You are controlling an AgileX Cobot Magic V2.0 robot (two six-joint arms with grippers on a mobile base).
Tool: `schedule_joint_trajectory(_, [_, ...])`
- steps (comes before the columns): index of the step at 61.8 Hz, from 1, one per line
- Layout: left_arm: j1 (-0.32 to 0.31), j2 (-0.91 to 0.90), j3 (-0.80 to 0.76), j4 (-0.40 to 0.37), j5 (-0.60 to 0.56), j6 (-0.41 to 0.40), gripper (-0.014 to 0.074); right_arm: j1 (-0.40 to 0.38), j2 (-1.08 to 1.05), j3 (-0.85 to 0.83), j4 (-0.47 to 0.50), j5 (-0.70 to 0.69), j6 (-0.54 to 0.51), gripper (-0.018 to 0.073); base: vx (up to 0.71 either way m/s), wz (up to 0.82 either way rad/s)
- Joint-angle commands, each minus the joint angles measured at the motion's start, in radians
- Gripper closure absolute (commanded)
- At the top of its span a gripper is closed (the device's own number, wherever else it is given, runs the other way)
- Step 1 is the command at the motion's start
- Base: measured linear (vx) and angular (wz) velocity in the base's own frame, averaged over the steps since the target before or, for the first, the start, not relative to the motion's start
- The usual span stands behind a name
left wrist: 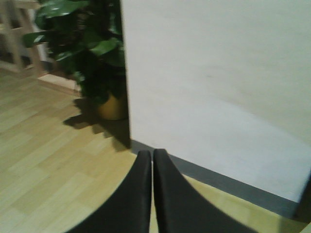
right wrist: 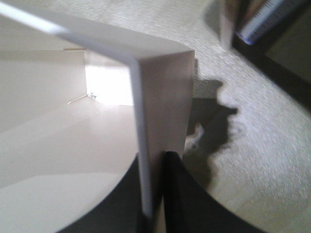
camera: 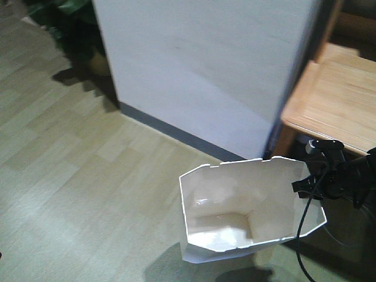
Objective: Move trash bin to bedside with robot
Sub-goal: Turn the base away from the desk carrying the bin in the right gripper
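Clearly the right pincer (camera: pixel 304 187) is clamped on the thin rim of the bin (camera: pixel 235 188), which sits just left of it; the left pincer (left wrist: pixel 152 154) is closed, empty. Pull steadily so the plastic doesn't buckle.

Right arm (camera: pixel 355 169) slim, matte black, small black right gripper (camera: pixel 301 188), thin black cables (camera: pixel 301 232) trailing, left fingers (left wrist: pixel 138 194) smooth black, tapered, curved
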Motion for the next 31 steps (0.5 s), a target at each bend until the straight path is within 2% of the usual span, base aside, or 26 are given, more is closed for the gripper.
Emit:
schedule_joint_trajectory(1, [-0.003,-0.01,0.029,-0.004,-0.074,-0.008,0.0602,-0.001,-0.066,-0.014,0.059,0.148,0.019,0.0566,0.03,0.68])
schedule_joint_trajectory(31, [-0.003,-0.01,0.029,-0.004,-0.074,-0.008,0.0602,-0.001,-0.066,-0.014,0.058,0.148,0.019,0.0566,0.07,0.65])
